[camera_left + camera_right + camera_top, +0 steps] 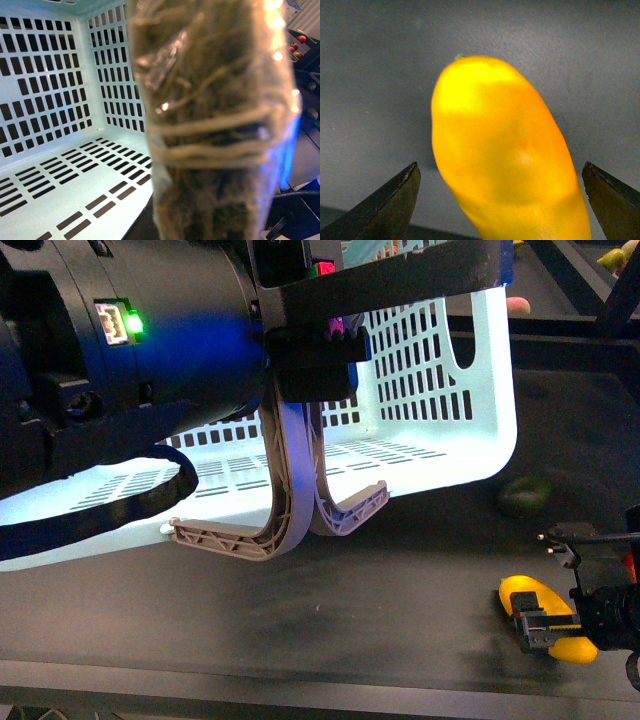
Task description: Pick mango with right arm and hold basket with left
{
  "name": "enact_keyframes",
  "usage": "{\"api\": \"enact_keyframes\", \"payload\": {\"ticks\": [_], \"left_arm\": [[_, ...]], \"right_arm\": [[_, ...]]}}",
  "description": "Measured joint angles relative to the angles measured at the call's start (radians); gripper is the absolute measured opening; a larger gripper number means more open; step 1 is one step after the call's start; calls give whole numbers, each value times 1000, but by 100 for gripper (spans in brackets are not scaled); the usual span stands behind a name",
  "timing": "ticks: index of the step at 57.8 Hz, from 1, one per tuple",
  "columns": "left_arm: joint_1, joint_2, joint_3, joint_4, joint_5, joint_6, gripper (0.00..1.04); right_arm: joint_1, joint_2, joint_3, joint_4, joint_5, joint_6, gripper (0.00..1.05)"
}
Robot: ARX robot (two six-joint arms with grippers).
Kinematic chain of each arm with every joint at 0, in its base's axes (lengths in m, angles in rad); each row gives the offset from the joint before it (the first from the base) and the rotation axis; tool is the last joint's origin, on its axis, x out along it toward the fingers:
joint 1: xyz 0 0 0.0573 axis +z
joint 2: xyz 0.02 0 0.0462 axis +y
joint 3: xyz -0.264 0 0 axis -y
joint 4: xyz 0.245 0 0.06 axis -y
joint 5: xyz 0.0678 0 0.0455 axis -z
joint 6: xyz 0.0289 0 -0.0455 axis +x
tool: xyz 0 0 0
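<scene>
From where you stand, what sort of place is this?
Probably a shop-like fruit display: a dark surface bears a mango and a green fruit, beside a black robot arm holding up a pale plastic basket.

Yellow mango [505, 160], pale blue slotted basket [450, 370], dark green fruit [525, 496]

Our left arm [120, 380] is a bulky black cylinder with a blue sheen along its side. It carries a small green light [135, 325] beside a white socket [110, 322], and a thick black cable [110, 515] loops beneath it. At its end we see a black block [310, 365] with magenta inserts [335, 330] and two pale grey fingers [285, 480], curved and ribbed like lattice. Our right gripper [538, 585] is slim and black, with small red marks [545, 540]. In the right wrist view its fingertips [385, 210] are dark, flat-faced wedges.
</scene>
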Motion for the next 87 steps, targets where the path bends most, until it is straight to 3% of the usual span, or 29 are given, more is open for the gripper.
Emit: {"api": "enact_keyframes", "payload": {"ticks": [21,35,45,87], "left_arm": [[0,0,0,0,0,0,4],[0,0,0,0,1,0,4],[0,0,0,0,0,0,4],[0,0,0,0,0,0,4]], "right_arm": [[-21,19,8,6,15,-1,95],[-22,21,6,17,19,-2,68],[-22,21,1,24,19,-1,57],[-66,-96,-88,74,-50,47,55]]}}
